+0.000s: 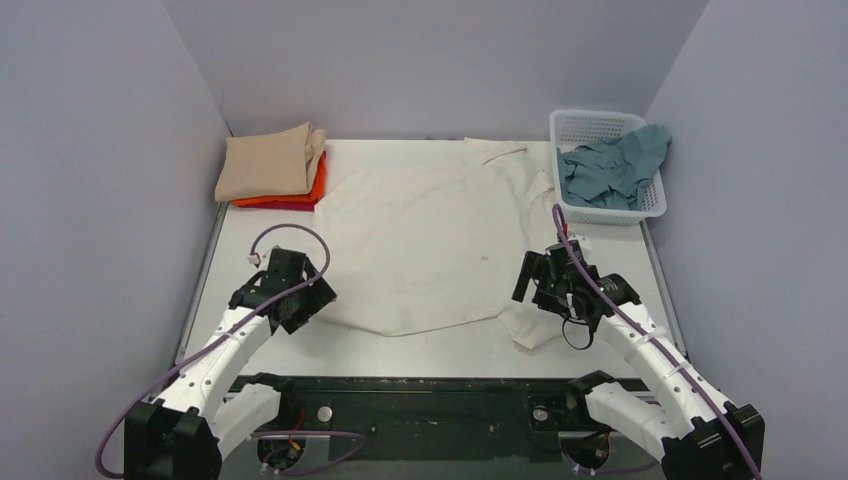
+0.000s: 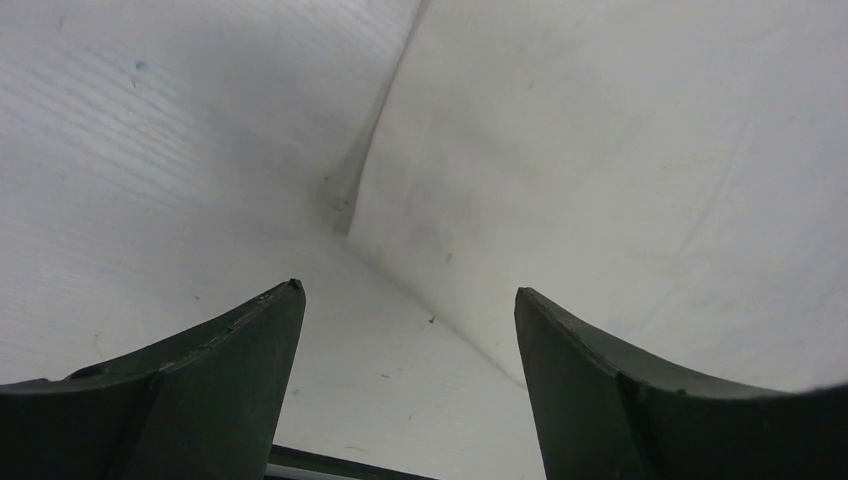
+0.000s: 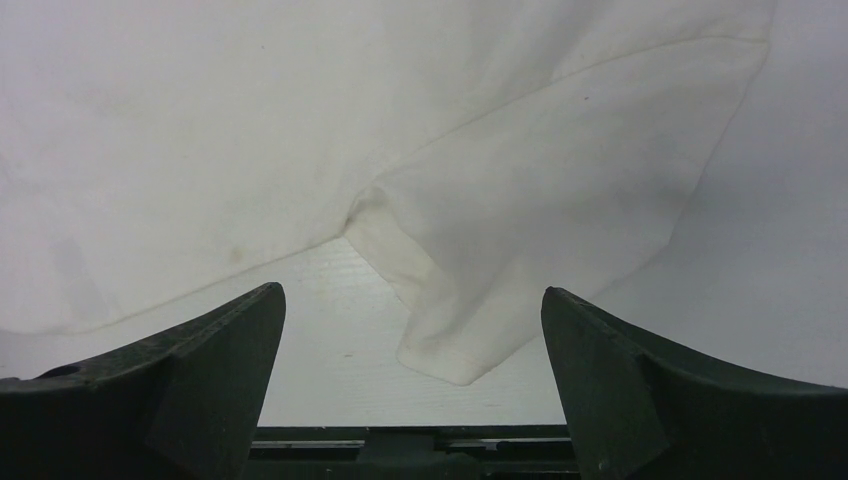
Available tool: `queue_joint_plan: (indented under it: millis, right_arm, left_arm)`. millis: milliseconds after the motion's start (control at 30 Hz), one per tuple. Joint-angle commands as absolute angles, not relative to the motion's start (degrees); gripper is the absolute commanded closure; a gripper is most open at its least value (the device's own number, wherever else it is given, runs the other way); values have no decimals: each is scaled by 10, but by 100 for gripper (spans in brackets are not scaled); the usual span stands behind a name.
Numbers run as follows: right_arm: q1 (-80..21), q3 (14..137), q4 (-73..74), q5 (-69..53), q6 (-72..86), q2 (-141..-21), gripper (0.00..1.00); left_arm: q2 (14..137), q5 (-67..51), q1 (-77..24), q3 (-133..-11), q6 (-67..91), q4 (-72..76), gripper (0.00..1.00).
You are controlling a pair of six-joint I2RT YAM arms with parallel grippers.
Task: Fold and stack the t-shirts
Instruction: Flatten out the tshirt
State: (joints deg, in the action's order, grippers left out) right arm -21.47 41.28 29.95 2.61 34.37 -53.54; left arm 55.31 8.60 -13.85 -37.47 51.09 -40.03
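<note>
Where the cream shirt (image 1: 430, 240) lies spread mid-table, bare table (image 1: 400, 350) borders its near and left edges.
- Left gripper (image 2: 405, 295): parted, empty, at the shirt's near-left hem.
- Right gripper (image 3: 413, 290): parted, empty, over the near-right sleeve (image 3: 500, 250).
- Tan shirt (image 1: 265, 165): folded, far-left corner.
- Teal shirt (image 1: 612, 170): in basket (image 1: 590, 118).

Five shirts are lying out: cream-white t-shirt (image 1: 430, 240) mid-table, teal t-shirt (image 1: 610, 170) in one basket (image 1: 598, 124) far right, tan t-shirt (image 1: 265, 165), orange t-shirt (image 1: 318, 180), red t-shirt (image 1: 288, 206) far left. Left gripper (image 2: 408, 290) and right gripper (image 3: 412, 288) are making two.
</note>
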Motion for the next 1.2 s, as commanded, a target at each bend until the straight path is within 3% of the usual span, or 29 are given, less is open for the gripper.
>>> queue_joint_plan:
  millis: [0, 200, 300, 433, 467, 533, 767, 933, 1000, 1067, 1100, 1167]
  right_arm:
    - [-221, 381, 294, 8, 341, -532, 4]
    - [-220, 357, 294, 31, 348, -514, 4]
    - [-220, 347, 294, 37, 352, -511, 4]
    - [-220, 343, 295, 42, 353, -513, 4]
    - [-220, 342, 296, 42, 352, -513, 4]
    - [-219, 342, 297, 46, 353, -514, 4]
    - [-219, 345, 318, 55, 356, -509, 4]
    - [-218, 352, 336, 74, 360, -505, 4]
    - [-217, 355, 337, 77, 358, -508, 4]
    - [-216, 359, 338, 82, 356, -511, 4]
    - [-216, 360, 340, 85, 355, -513, 4]
    - [-216, 364, 344, 87, 353, -515, 4]
  left_arm:
    - [558, 31, -143, -312, 542, -343, 14]
    - [609, 8, -160, -283, 565, -227, 29]
    - [652, 25, -172, -301, 563, -218, 43]
    - [696, 39, -178, -331, 551, -218, 78]
    - [702, 41, -181, -343, 548, -219, 95]
    - [715, 43, -188, -369, 540, -231, 100]
    - [788, 119, -254, -521, 531, -361, 100]
    - [924, 123, -264, -660, 507, -397, 97]
    - [979, 124, -270, -714, 488, -400, 85]
    - [1034, 111, -272, -771, 465, -404, 65]
    - [1050, 109, -273, -812, 460, -414, 44]
    - [1083, 108, -275, -854, 445, -442, 23]
